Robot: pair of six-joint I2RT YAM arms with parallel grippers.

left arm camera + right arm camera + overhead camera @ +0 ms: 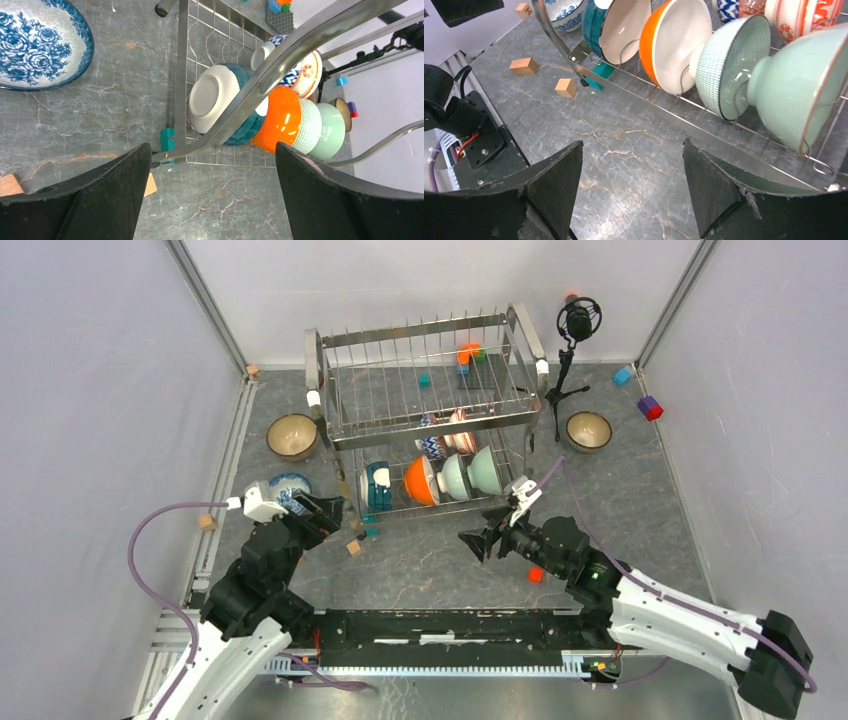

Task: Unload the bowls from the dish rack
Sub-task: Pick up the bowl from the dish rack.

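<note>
With the left gripper [212, 155] and the right gripper [633, 145] both spread wide and empty before the dish rack [674, 117], a finger could be snagged on the slanted frame tube [260, 80]. A neighbour could also be knocked loose, so tightly are the bowls [455, 478] packed. Six are stood on edge in the lower tier; three are laid out on the table [430, 560].

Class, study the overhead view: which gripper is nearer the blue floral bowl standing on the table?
Left. The left gripper is right beside the blue floral bowl; the right gripper is far off, in front of the dish rack's other end.
</note>
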